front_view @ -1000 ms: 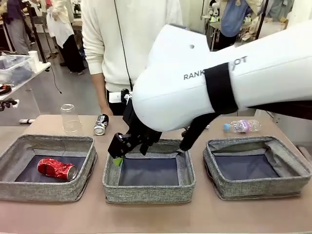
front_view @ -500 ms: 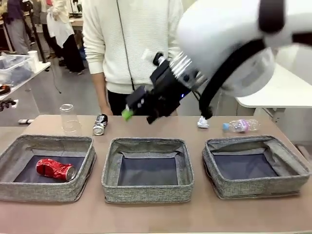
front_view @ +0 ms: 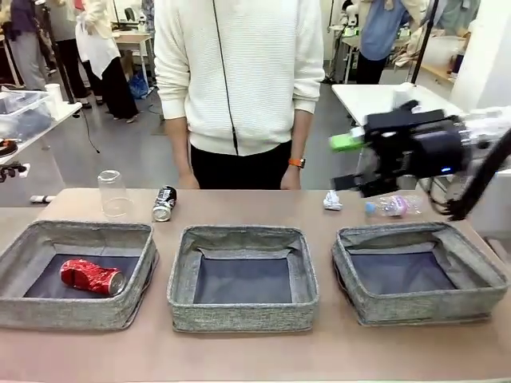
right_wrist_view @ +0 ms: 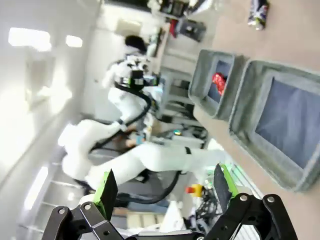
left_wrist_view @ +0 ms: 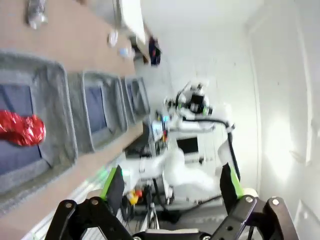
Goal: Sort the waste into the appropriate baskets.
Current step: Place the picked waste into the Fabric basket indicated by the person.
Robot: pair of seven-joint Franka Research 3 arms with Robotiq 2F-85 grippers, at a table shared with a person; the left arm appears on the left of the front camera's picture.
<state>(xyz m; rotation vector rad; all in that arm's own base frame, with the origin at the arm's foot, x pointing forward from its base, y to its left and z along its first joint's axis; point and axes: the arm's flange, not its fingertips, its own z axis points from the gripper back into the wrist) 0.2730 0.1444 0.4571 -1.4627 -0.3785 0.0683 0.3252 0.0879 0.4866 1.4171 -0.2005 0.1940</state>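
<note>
Inside the leftmost heathered fabric basket (front_view: 72,313) lies a crushed red can (front_view: 93,277); left gripper (left_wrist_view: 170,182) and right gripper (right_wrist_view: 164,184) gape.

Tan tabletop (front_view: 247,355), grey floor (front_view: 132,155) beyond, white table (front_view: 371,100) far right, clear storage bin (front_view: 22,112) at left.

Right tool (front_view: 346,162) blurred (arm cut off at edge)
</note>
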